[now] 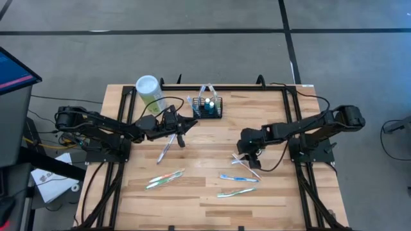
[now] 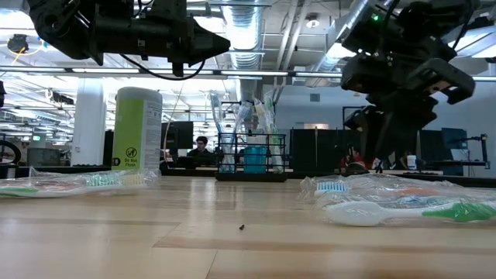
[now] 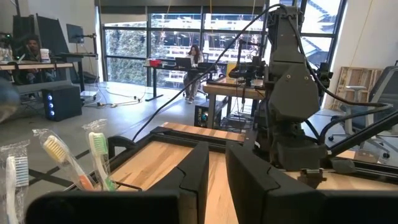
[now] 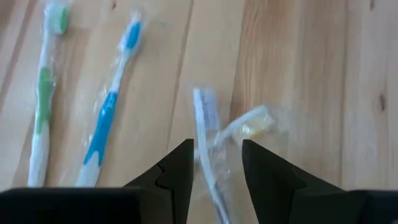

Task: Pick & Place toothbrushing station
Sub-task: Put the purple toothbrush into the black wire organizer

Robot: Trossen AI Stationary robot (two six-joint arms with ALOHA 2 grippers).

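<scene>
A: Nearest, the right gripper [image 4: 216, 163] has its dark fingers parted around a clear-wrapped white toothbrush [image 4: 206, 134] flat on the wooden table [image 1: 276, 128].

B: Picking, I'd judge: close, then lift. The black wire-mesh basket [image 1: 208, 107] sits at the far edge.

A: The left gripper [image 1: 180, 126] (near the basket) holds nothing, nearly closed.

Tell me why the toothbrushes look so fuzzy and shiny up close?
Right wrist view: the white wrapped toothbrush sits very near the lens, so it blurs, and its clear wrapper catches light. Low view: the green-and-white wrapped toothbrush glints too, against bright ceiling lights.
</scene>
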